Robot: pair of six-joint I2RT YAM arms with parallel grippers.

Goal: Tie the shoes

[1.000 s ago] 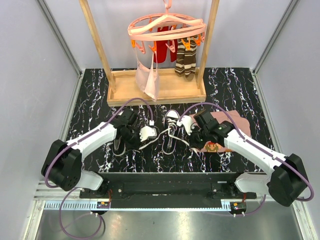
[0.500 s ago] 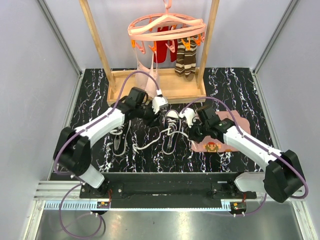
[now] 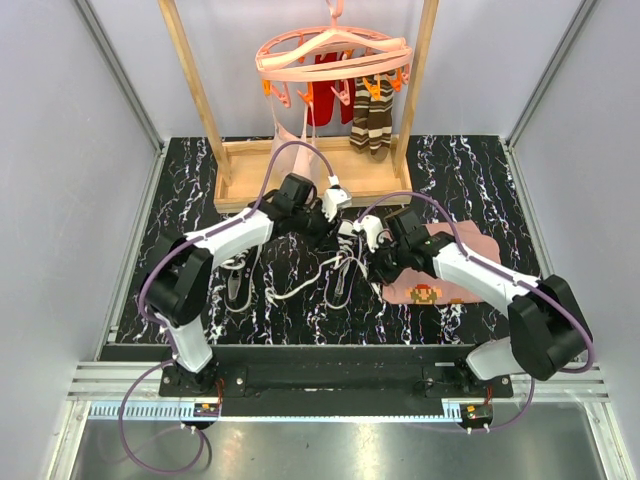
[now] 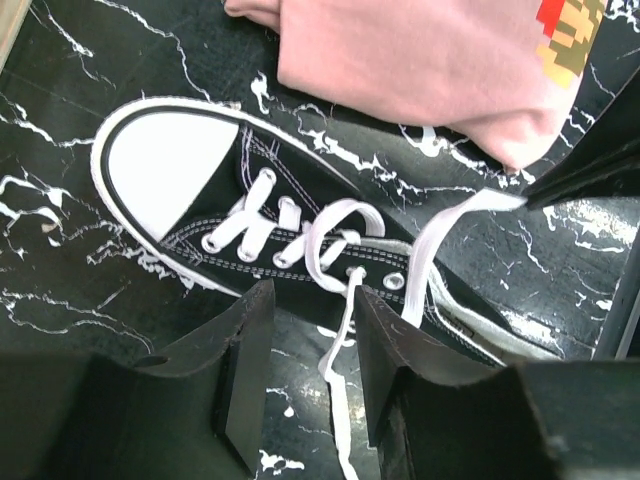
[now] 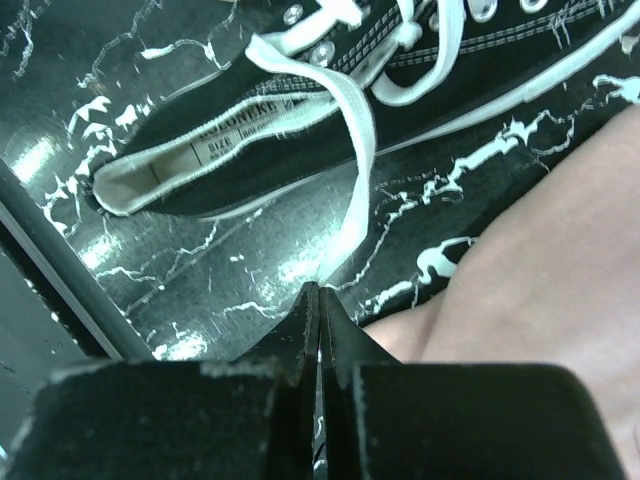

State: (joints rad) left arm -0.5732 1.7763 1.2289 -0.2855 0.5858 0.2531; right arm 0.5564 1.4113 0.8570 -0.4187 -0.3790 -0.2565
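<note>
Top external view, left to right: the second sneaker lies well apart at 9 o'clock from the working sneaker, with loose laces. The left gripper hangs over the working sneaker's toe, at 12 o'clock. The right gripper sits just beside that shoe at 3 o'clock, at the edge of the pink cloth.

Left wrist view: the toe cap points to 10 o'clock and the heel runs off toward 4 o'clock. The left gripper's fingers stand apart and grip nothing. A loose lace strand trails from the top eyelets toward 6 o'clock, in line with the gap between them. At 3 o'clock the other lace end rises to the right gripper's dark finger.

Right wrist view: the right gripper's fingers are pressed together on that lace end, which runs toward 12 o'clock to the eyelets beside the open collar.

Step in hand, by judgement: taking up the second strand so that the two can be crossed. The left fingers should descend around the strand close to the eyelets and pinch lace alone, not canvas. The right gripper should hold only gentle tension, so as not to drag the light shoe toward the cloth.
</note>
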